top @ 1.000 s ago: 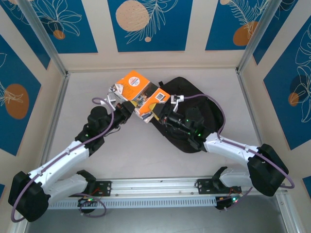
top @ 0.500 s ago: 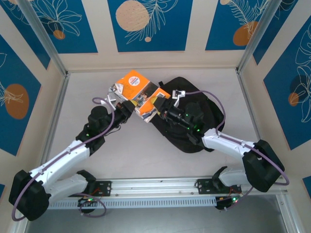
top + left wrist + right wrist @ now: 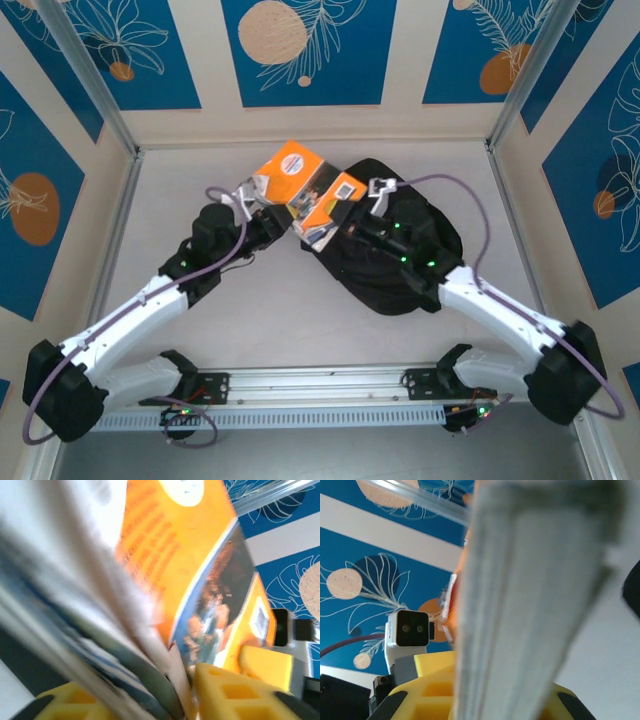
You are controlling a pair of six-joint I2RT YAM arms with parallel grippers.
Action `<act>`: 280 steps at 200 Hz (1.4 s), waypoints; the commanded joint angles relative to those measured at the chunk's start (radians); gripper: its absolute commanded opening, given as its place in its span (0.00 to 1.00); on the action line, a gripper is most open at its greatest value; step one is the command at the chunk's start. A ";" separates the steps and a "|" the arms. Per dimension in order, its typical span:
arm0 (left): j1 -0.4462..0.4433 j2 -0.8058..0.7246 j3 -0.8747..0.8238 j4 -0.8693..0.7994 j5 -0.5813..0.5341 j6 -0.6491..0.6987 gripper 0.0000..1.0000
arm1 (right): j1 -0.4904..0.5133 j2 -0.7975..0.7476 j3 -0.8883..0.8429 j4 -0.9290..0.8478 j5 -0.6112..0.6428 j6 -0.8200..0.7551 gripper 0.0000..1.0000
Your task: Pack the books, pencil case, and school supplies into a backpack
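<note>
Books: orange, by backpack, far middle of tabletop.
Right gripper: clamped on books.
Left gripper: around books; grip unclear.

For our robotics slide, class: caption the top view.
Two arms meet at orange books by the black backpack's edge.

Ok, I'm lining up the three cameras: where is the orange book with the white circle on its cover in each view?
Top external: the orange book is upper middle, between the arms, left of the backpack.
Left wrist: its cover slants across the upper middle.
Right wrist: a book's pale page edge runs up the middle; which book, I cannot tell.
Shared landmark: the blue leaf-print wall panels.
</note>
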 commanded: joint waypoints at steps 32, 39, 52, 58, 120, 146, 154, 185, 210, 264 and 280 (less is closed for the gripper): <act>-0.149 0.340 0.484 -0.581 -0.006 0.519 0.64 | -0.081 -0.247 0.188 -0.614 0.452 -0.370 0.00; -0.160 0.397 0.550 -0.636 -0.001 0.559 0.65 | -0.084 -0.272 0.197 -0.653 0.516 -0.397 0.00; -0.190 0.497 0.669 -0.723 -0.023 0.654 0.67 | -0.086 -0.315 0.218 -0.731 0.650 -0.407 0.00; -0.205 0.539 0.724 -0.764 -0.046 0.695 0.68 | -0.088 -0.331 0.228 -0.767 0.706 -0.408 0.00; -0.383 0.815 1.089 -0.949 -0.154 0.907 0.74 | -0.114 -0.417 0.283 -0.990 1.098 -0.433 0.00; -0.480 0.866 1.143 -0.961 -0.137 0.942 0.76 | -0.137 -0.422 0.297 -1.035 1.210 -0.431 0.00; -0.507 0.878 1.147 -0.952 -0.139 0.951 0.77 | -0.147 -0.432 0.292 -1.033 1.214 -0.432 0.00; -0.593 0.936 1.165 -0.918 -0.155 0.966 0.80 | -0.190 -0.483 0.252 -0.969 1.178 -0.463 0.00; -0.626 0.999 1.228 -0.921 -0.179 0.962 0.81 | -0.224 -0.498 0.247 -0.972 1.129 -0.463 0.00; -0.641 1.113 1.284 -0.857 -0.375 0.944 0.78 | -0.274 -0.560 0.237 -0.964 1.012 -0.455 0.00; -0.639 1.141 1.304 -0.847 -0.421 0.952 0.70 | -0.277 -0.567 0.249 -0.977 0.998 -0.461 0.00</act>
